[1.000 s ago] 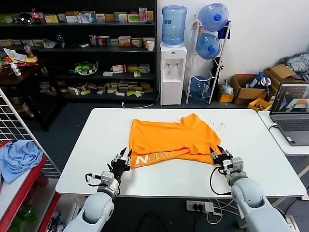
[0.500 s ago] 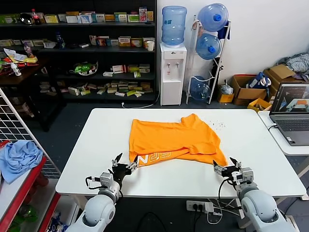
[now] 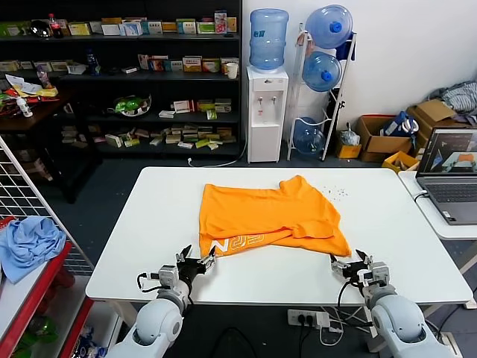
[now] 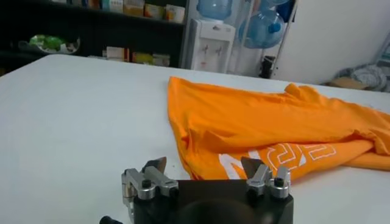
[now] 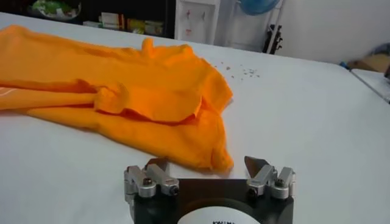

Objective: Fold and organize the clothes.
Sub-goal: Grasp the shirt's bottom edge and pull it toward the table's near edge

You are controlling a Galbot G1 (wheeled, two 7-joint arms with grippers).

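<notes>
The orange T-shirt (image 3: pixel 264 214) lies partly folded on the white table (image 3: pixel 149 216), white lettering showing along its near edge. It also shows in the left wrist view (image 4: pixel 262 125) and the right wrist view (image 5: pixel 122 85). My left gripper (image 3: pixel 198 264) is open and empty, just short of the shirt's near left corner; its own view shows it too (image 4: pixel 204 165). My right gripper (image 3: pixel 349 261) is open and empty, just short of the shirt's near right corner (image 5: pixel 216 159); it also shows in the right wrist view (image 5: pixel 207 164).
A laptop (image 3: pixel 451 175) sits on a side table at the right. A wire rack at the left holds a light blue cloth (image 3: pixel 28 242). Shelves, a water dispenser (image 3: pixel 267 112) and bottles stand behind the table.
Both grippers have drawn back from the shirt's near corners toward the table's front edge and stand open. The shirt has not moved.
</notes>
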